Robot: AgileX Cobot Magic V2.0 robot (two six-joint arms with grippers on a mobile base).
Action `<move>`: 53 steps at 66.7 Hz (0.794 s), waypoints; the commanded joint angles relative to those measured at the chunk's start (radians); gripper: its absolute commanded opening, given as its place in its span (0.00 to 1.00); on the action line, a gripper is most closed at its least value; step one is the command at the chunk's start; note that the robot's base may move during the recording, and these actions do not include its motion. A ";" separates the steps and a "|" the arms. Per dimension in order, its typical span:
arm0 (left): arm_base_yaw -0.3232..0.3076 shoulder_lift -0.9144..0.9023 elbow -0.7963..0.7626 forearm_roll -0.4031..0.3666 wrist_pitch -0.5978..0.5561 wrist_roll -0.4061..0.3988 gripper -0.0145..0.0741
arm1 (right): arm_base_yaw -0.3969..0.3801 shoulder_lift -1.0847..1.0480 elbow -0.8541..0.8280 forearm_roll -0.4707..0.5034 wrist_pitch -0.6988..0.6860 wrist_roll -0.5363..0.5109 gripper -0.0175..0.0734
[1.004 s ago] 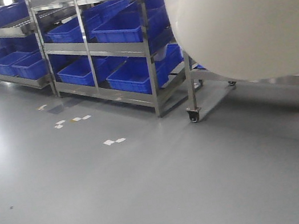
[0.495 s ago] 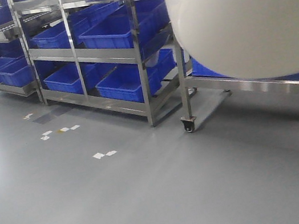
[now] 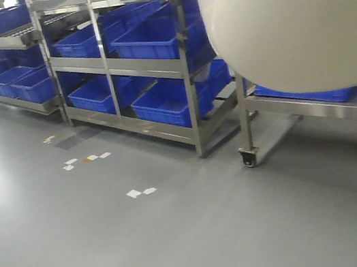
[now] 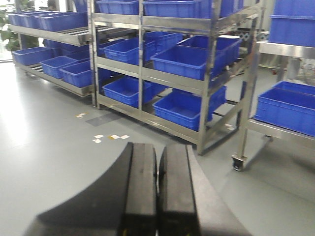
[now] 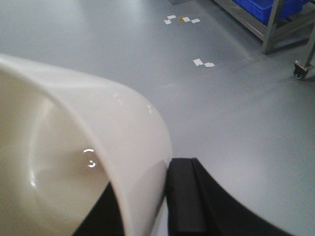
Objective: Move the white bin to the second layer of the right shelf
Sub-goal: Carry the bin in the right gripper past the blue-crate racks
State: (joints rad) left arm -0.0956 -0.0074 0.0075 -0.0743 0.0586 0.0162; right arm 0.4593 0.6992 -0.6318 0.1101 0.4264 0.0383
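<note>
1 white bin [image 3: 289, 17] hangs high at the front camera's upper right, its wall pinched by the right end effector [image 5: 142, 196], with 1 finger [image 5: 184, 196] outside and the other inside. The left end effector [image 4: 157, 162] is clamped closed on nothing. There are 3 steel racks [image 4: 140, 54] ahead, and the blue bins [image 4: 184, 105] in them are too hidden to count. The wheeled rack [image 4: 248, 98] stands rightmost, showing 1 caster [image 3: 248, 158]. The grey floor [image 3: 150, 249] lies wide open before them.
</note>
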 commanded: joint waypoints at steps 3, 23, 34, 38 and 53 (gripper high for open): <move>-0.006 -0.003 0.037 -0.009 -0.086 -0.010 0.26 | -0.005 -0.006 -0.031 0.000 -0.097 -0.001 0.25; -0.006 -0.003 0.037 -0.009 -0.086 -0.010 0.26 | -0.005 -0.006 -0.031 0.000 -0.097 -0.001 0.25; -0.006 -0.003 0.037 -0.009 -0.086 -0.010 0.26 | -0.005 -0.006 -0.031 0.000 -0.097 -0.001 0.25; -0.006 -0.003 0.037 -0.009 -0.086 -0.010 0.26 | -0.005 -0.006 -0.031 0.000 -0.097 -0.001 0.25; -0.006 -0.003 0.037 -0.009 -0.086 -0.010 0.26 | -0.005 -0.006 -0.031 0.000 -0.096 -0.001 0.25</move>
State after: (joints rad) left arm -0.0956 -0.0074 0.0075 -0.0743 0.0586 0.0162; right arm 0.4593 0.6992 -0.6318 0.1101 0.4264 0.0383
